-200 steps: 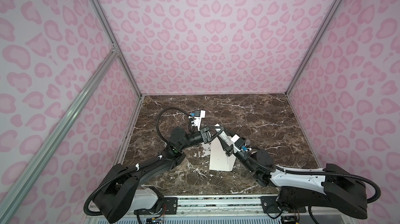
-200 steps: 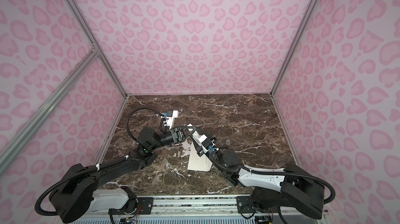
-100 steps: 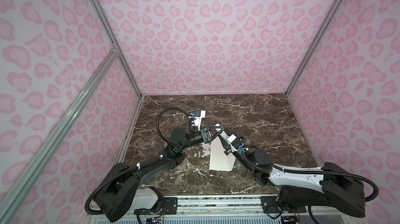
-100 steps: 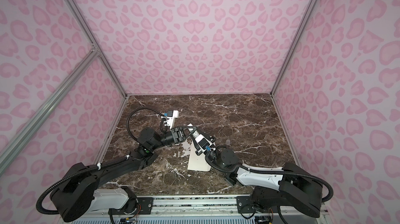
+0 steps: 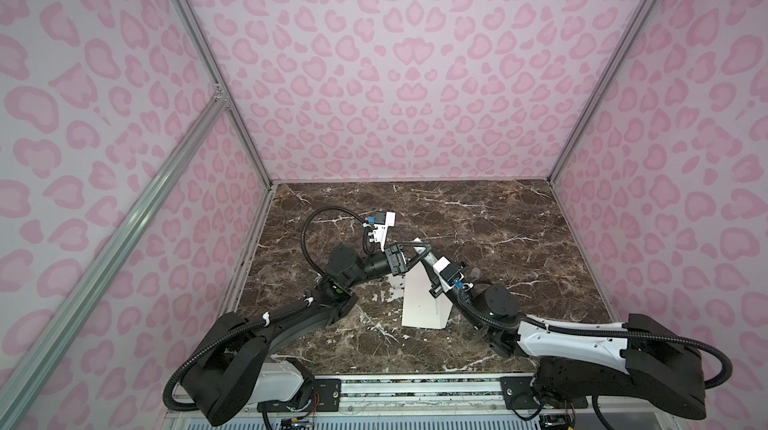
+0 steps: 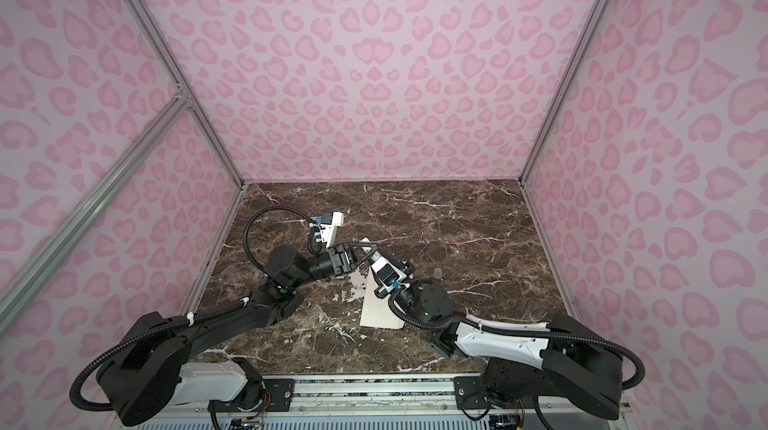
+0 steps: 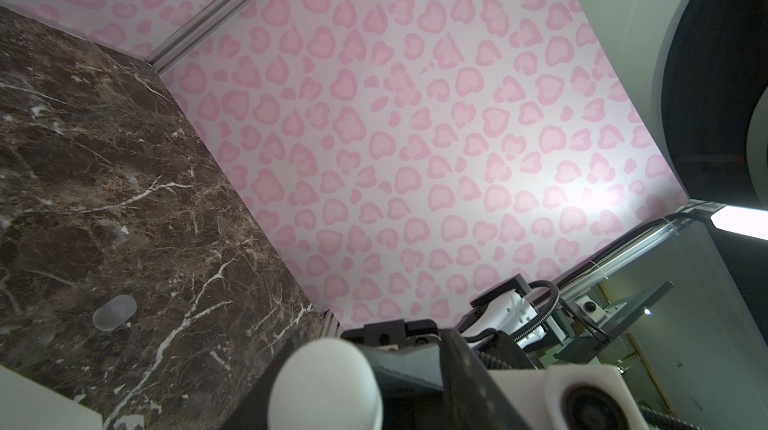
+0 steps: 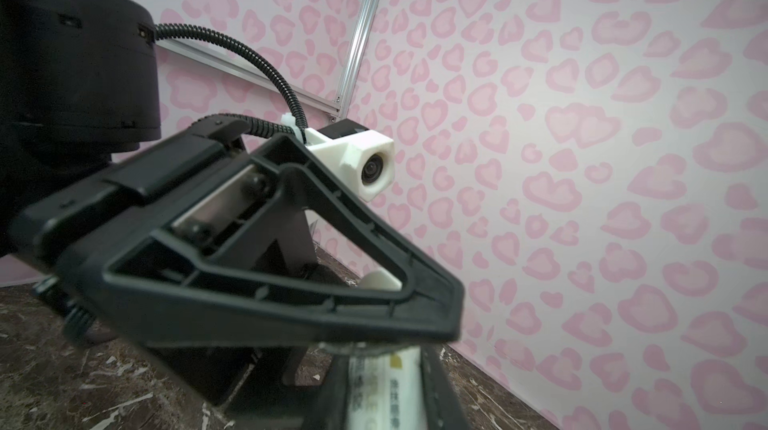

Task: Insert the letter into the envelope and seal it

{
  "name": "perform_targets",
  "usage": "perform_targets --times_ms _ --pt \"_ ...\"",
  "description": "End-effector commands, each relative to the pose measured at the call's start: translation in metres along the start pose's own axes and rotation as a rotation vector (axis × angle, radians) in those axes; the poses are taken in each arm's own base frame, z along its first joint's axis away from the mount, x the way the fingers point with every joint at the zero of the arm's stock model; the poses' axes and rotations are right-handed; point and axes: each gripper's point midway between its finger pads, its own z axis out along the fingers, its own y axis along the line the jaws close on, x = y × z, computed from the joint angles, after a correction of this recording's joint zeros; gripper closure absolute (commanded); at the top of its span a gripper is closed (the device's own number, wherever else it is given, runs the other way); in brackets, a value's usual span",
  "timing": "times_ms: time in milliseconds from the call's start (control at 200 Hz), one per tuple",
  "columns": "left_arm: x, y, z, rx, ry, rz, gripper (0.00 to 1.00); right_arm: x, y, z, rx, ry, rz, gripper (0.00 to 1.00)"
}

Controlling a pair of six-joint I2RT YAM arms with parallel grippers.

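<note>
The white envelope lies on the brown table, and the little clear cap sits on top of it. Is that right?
Not quite. The cap sits on the bare table, apart from the envelope, to its right, as both top views show. The envelope does lie on the brown table.

Left end effector [image 6: 368, 250] and right end effector [image 6: 372, 258] meet over envelope [image 6: 380, 309]

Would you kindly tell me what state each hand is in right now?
Left hand: looks open, fingers apart by the glue stick.
Right hand: closed on the glue stick.
</note>
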Motion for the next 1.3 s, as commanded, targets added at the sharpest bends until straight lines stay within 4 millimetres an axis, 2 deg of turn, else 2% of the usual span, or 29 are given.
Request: perform_targets --times_ms 0,150,290,470,610,710,800,875,955,1160,1295 --pt "-0.004 -0.011 0.0 0.012 0.001 0.064 0.39 0.006 -0.004 -0.003 0.012 0.059 0.014 0.9" --pt "-0.008 -0.003 -0.005 -0.1 -0.001 0.141 0.3 0.014 -0.014 -0.02 0.03 0.137 0.031 0.9" --pt "-0.015 0.002 -0.014 -0.21 -0.009 0.213 0.22 0.023 -0.033 -0.04 0.083 0.201 0.056 0.9" --pt "-0.019 0.011 -0.028 -0.313 -0.014 0.256 0.19 0.03 -0.058 -0.06 0.156 0.279 0.086 0.9" --pt "-0.018 0.03 -0.045 -0.47 -0.003 0.307 0.19 0.034 -0.08 -0.071 0.215 0.313 0.196 0.89" --pt "-0.014 0.058 -0.066 -0.649 0.037 0.335 0.22 0.045 -0.089 -0.076 0.226 0.403 0.268 0.87" --pt "-0.009 0.079 -0.079 -0.769 0.078 0.347 0.27 0.055 -0.091 -0.078 0.226 0.503 0.31 0.86" --pt "-0.002 0.092 -0.085 -0.816 0.118 0.338 0.32 0.063 -0.084 -0.076 0.199 0.601 0.324 0.86" --pt "0.007 0.105 -0.088 -0.84 0.144 0.318 0.36 0.069 -0.076 -0.073 0.176 0.681 0.353 0.87" --pt "0.031 0.135 -0.096 -0.883 0.216 0.271 0.37 0.087 -0.062 -0.064 0.178 0.833 0.435 0.88" --pt "0.047 0.148 -0.095 -0.869 0.263 0.238 0.41 0.099 -0.049 -0.056 0.163 0.94 0.478 0.84"
